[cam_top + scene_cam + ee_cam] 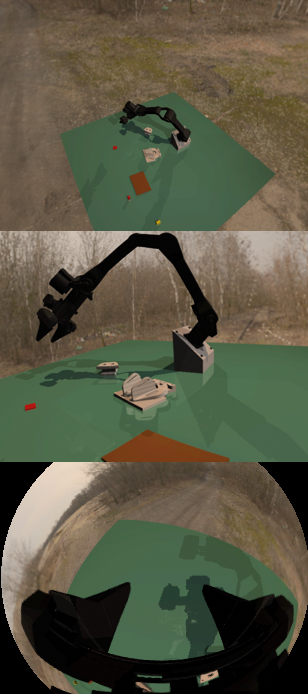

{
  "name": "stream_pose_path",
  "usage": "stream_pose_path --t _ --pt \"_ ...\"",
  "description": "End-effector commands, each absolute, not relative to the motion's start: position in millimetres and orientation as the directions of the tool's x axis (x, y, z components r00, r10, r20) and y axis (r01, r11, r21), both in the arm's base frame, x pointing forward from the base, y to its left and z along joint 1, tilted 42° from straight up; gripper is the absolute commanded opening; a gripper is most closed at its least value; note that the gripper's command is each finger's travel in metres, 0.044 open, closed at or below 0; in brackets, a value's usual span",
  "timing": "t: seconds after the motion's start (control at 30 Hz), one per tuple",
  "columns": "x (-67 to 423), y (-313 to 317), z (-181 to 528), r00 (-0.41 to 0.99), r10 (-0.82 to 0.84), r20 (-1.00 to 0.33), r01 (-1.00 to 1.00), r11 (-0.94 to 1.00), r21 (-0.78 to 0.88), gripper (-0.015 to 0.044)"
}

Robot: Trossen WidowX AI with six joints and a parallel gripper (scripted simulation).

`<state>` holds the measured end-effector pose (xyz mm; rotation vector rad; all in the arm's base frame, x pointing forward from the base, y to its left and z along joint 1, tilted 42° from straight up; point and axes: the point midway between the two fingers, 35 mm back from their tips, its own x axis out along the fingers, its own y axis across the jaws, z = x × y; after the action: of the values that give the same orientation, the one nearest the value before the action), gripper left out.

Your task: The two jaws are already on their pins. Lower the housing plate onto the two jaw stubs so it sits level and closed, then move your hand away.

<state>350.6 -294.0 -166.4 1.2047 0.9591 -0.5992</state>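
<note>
The pale housing plate (pixel 148 129) (pixel 108 366) has two holes and rests level on a small stand (pixel 108 372). A part of it shows at the lower edge of the wrist view (pixel 209 677). The pale base (pixel 150 160) (pixel 149 404) lies flat on the green table, nearer the orange board. Two upright rounded jaws (pixel 143 390) (pixel 131 384) stand side by side on it; the pins and stubs are too small to make out. My gripper (pixel 44 341) (pixel 168 587) is open and empty, high above the table, on the far side of the housing plate from the arm's mount.
A flat orange board (pixel 140 183) (pixel 164 447) lies in front of the base. A red tile (pixel 114 147) (pixel 30 406) lies to the left. A small red block (pixel 128 197) and a yellow block (pixel 158 222) are farther forward. The arm's mount (pixel 178 144) (pixel 187 358) stands to the right.
</note>
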Motion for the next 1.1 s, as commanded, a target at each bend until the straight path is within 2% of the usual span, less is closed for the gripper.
stream_pose_path --t 0.0,0.53,1.07 --pt "336.7 -292.4 -168.9 0.449 0.119 -0.885 0.866 0.186 0.464 0.0440" --pt "283.2 -269.4 -173.6 0.272 0.271 -0.923 0.957 -0.176 0.231 0.0440" --pt "232.6 -241.4 -162.4 0.110 0.445 -0.889 0.887 -0.447 -0.114 0.0440"
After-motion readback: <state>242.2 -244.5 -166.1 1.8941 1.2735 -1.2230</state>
